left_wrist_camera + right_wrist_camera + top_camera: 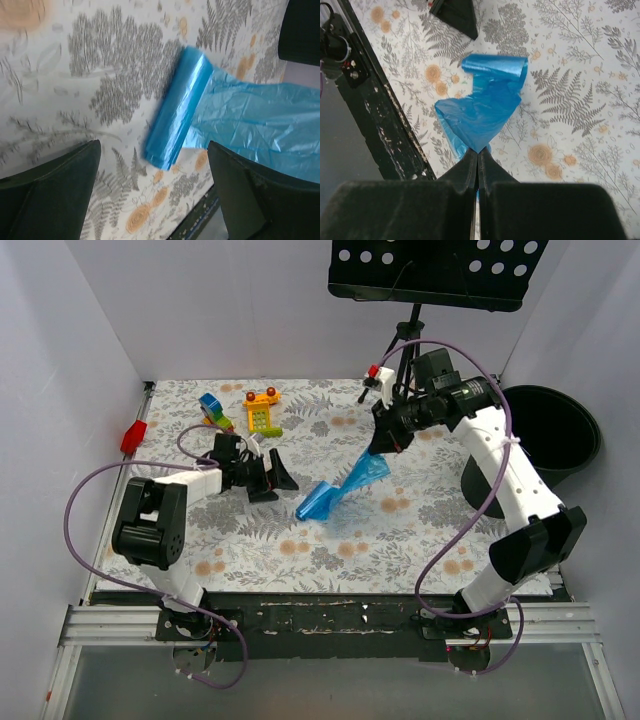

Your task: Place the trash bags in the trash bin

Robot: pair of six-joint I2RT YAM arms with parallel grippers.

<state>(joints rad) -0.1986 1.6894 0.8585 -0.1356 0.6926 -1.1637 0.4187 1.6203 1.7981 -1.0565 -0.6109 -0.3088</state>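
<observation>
A blue trash bag [340,485] hangs as a loose sheet from my right gripper [386,443] down to its rolled end on the floral table. My right gripper [478,152] is shut on the sheet's corner, with the bag [482,107] spreading below it to the roll [495,67]. My left gripper [278,475] is open and empty, just left of the rolled end. In the left wrist view the roll [177,107] lies beyond and between the spread jaws of that gripper [155,190]. The black trash bin [555,430] stands at the right edge, behind my right arm.
A black perforated music stand [430,270] on a tripod stands at the back. Multicoloured toy blocks [262,412] lie at the back left. A red object [133,435] sits at the left wall. The black front rail [385,130] borders the table.
</observation>
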